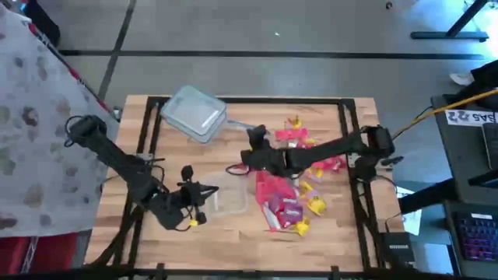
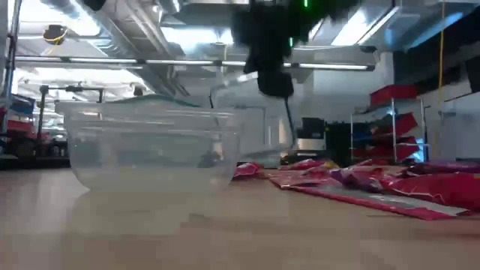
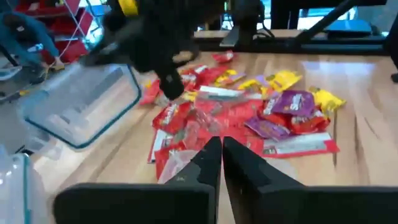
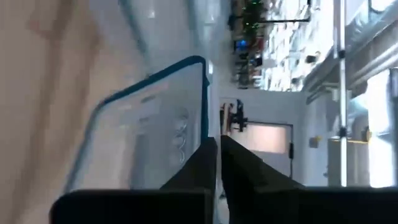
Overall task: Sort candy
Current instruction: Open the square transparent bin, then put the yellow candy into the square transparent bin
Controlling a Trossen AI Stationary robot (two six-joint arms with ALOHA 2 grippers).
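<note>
I see the candy [image 1: 292, 190] piled right of the table's middle. My left gripper [image 1: 204, 196] is clenched tight at nine o'clock from it, holding nothing. My right gripper [image 1: 247, 159] is clenched on a clear lid, at ten o'clock, near a clear tub [image 1: 193, 113].

A lab or workshop: exposed ceiling ducts [image 2: 135, 30], shelving [image 2: 390, 127], concrete floor [image 1: 257, 31].

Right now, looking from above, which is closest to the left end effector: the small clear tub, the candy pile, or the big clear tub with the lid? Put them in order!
From the left end effector, shut, at the near left:
1. Small clear tub, right beside it.
2. Candy pile, farther right.
3. Big lidded tub, at the table's far edge.
</note>
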